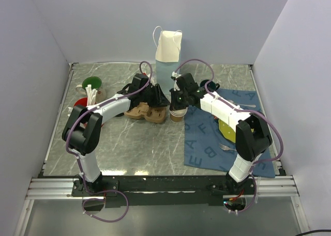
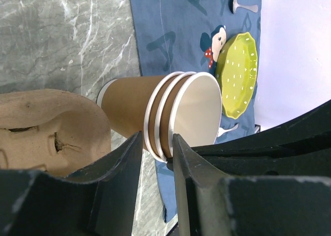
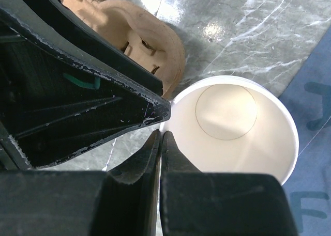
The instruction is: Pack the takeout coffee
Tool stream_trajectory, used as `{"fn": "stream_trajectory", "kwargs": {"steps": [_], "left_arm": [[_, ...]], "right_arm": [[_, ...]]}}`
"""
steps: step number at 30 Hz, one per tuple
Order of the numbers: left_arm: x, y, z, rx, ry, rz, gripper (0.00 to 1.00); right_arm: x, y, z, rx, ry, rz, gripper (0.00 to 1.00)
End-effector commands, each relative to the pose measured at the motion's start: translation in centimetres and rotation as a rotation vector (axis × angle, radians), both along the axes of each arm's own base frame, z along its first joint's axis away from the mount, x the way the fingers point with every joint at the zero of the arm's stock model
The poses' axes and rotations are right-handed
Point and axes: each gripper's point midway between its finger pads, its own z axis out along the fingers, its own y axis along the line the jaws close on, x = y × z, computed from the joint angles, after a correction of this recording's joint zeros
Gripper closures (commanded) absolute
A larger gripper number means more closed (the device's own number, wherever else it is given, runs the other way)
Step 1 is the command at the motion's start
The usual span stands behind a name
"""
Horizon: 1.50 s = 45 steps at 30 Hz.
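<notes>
Moulded pulp cup carrier [image 1: 147,112] on marble table [image 1: 134,143], yellow-green plate [image 2: 237,75] on blue cloth [image 1: 201,143] (lettered).

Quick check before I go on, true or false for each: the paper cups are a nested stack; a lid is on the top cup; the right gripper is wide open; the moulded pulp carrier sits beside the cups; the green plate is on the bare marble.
1. The paper cups are a nested stack. True: three rolled rims show in the left wrist view.
2. A lid is on the top cup. False: it is open, its cream inside showing.
3. The right gripper is wide open. False: its jaws are pressed together at the cup rim.
4. The pulp carrier sits beside the cups. True.
5. The green plate is on bare marble. False: it lies on the blue cloth.
</notes>
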Motion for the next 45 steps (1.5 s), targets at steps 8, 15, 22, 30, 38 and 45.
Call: {"fn": "stream_trajectory", "kwargs": {"steps": [8, 15, 22, 30, 38, 45], "left_arm": [[0.5, 0.7, -0.3, 0.042, -0.027, 0.022, 0.66], [0.7, 0.4, 1.4, 0.015, -0.045, 0.016, 0.64], [1.4, 1.1, 3.2, -0.001, -0.074, 0.037, 0.62], [1.2, 0.9, 2.8, -0.016, -0.079, 0.022, 0.64], [1.0, 0.2, 2.1, -0.025, -0.064, -0.009, 0.64], [0.6, -0.7, 1.4, -0.019, -0.051, -0.031, 0.64]], "right_arm": [[-0.1, -0.1, 1.3, 0.037, -0.013, -0.008, 1.0], [-0.5, -0.4, 0.7, 0.028, -0.001, 0.002, 1.0], [-0.7, -0.7, 0.6, 0.032, 0.005, -0.004, 1.0], [-0.7, -0.9, 0.5, 0.028, 0.005, -0.004, 1.0], [-0.6, -0.7, 0.5, 0.034, 0.01, -0.005, 1.0], [-0.6, -0.8, 0.5, 0.03, 0.01, -0.004, 1.0]]}}
